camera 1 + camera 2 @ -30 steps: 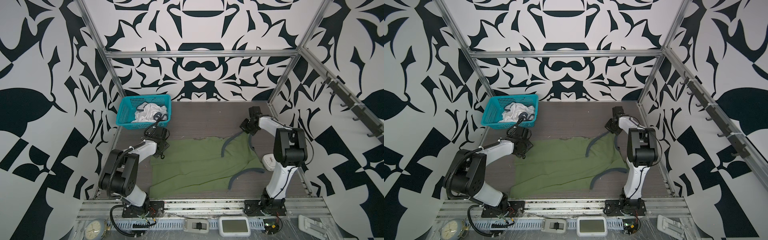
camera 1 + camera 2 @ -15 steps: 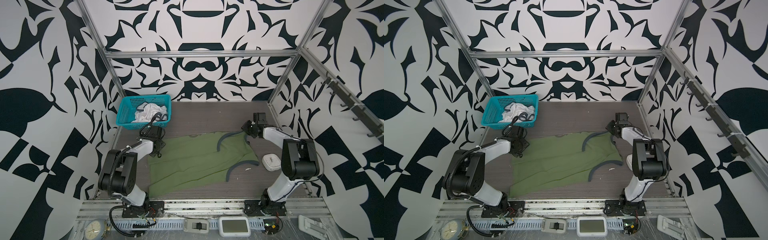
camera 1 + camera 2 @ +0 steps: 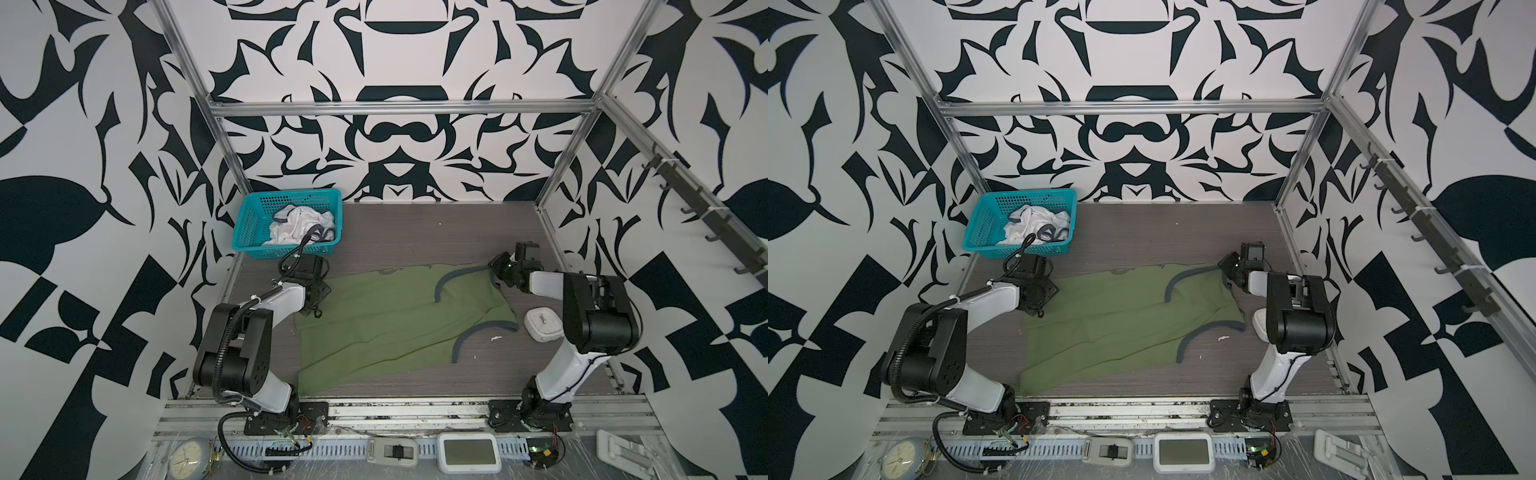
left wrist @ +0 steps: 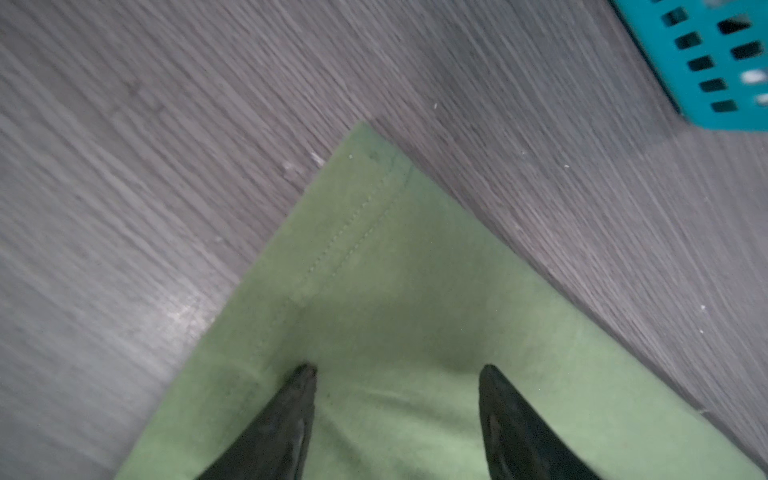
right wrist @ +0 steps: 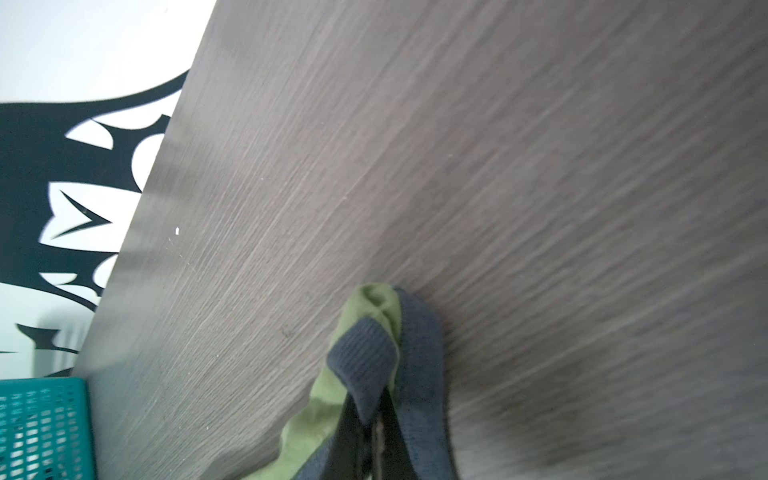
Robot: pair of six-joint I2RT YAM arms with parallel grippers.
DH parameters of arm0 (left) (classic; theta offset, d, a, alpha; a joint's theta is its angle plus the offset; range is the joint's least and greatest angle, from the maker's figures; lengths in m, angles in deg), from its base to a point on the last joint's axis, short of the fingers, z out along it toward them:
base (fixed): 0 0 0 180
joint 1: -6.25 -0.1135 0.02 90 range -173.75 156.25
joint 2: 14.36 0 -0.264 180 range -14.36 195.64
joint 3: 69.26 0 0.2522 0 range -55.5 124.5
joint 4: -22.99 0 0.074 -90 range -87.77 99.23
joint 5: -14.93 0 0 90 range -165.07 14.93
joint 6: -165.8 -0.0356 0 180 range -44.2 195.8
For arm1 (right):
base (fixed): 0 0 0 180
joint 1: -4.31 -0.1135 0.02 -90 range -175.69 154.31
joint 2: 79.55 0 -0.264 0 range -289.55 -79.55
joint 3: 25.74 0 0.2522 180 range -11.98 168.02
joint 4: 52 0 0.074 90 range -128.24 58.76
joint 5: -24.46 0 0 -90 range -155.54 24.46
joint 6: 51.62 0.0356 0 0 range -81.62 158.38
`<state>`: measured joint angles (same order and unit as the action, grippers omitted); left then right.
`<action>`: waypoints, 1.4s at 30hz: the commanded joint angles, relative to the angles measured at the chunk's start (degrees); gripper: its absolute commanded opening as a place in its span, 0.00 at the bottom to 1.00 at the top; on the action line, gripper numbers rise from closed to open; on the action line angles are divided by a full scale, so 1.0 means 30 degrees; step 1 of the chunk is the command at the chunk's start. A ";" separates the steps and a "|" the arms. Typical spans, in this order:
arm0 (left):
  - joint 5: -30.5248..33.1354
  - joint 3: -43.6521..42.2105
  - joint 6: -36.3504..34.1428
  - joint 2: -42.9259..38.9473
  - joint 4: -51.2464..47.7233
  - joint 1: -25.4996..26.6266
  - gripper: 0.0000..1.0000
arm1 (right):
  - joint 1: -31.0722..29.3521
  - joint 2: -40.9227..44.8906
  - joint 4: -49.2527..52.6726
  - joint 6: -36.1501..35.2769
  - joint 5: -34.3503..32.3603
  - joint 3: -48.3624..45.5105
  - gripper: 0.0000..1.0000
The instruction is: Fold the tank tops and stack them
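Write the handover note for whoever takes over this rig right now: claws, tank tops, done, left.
Left claw: open, tips over the hem corner of the green tank top, gripping nothing.
Right claw: shut on that top's grey-blue shoulder strap.
Green tank top: spread on the table, wrinkled, unfolded.
White tank top: crumpled in the teal basket.
Done: green one laid out.
Left: fold it, fetch and fold the white one, stack both.
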<state>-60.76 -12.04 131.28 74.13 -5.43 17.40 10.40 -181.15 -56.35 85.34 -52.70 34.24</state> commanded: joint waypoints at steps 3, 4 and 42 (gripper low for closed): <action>-0.0533 -0.0978 0.0142 0.0238 -0.1838 -0.0146 0.66 | 0.0497 0.1098 -0.1989 0.0924 -0.0359 -0.0913 0.17; -0.0576 -0.0923 0.0143 0.0206 -0.1857 -0.0145 0.66 | 0.0563 0.1137 -0.1897 0.0985 -0.0386 -0.0933 0.21; -0.1324 0.5741 -0.1679 0.4927 -0.3744 0.5145 0.76 | -0.2116 -0.3718 1.1789 -0.3193 -0.0567 0.8572 0.58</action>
<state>-63.52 3.41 125.88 85.54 -16.75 32.31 1.66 -190.59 -25.31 75.79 -52.42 58.00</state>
